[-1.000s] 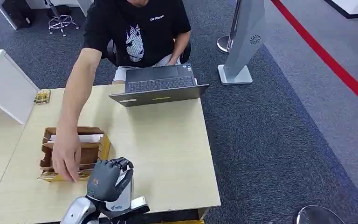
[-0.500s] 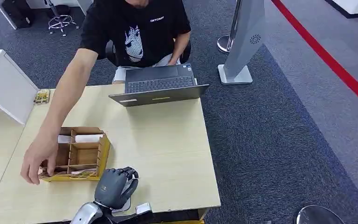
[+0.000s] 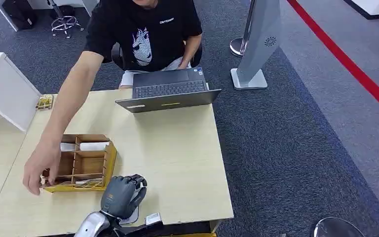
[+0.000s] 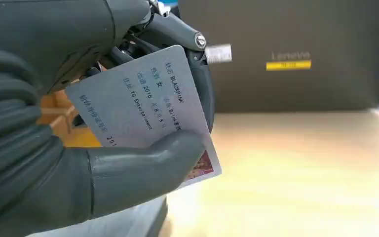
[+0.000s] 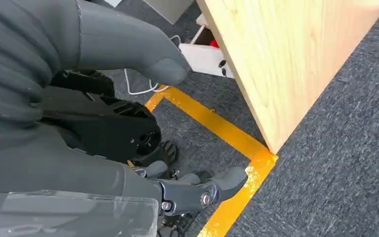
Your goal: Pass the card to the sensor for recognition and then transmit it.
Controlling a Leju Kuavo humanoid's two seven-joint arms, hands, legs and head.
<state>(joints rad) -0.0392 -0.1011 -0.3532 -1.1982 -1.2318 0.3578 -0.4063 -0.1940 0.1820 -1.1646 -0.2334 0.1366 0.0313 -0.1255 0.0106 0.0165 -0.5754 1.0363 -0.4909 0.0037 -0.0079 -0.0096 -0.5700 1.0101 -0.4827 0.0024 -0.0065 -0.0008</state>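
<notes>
Even, bright indoor light with soft shadows; the left wrist view blurs the laptop (image 4: 296,54) at 1 o'clock, with the card (image 4: 148,106) sharp.

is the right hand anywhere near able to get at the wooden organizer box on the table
Probably not as things stand. The right hand hangs below the tabletop beside the table's side panel, while the organizer box sits on top, with the person's hand at it and the left hand nearer.

On the card (image 4: 143,106) in the left hand (image 4: 54,148) you can read "BLACKPINK", "YG Entertainment" and "2016". The laptop (image 4: 296,54) lid shows a faint "Lenovo" mark. The person's black shirt (image 3: 145,29) carries small white lettering, too small to read.
</notes>
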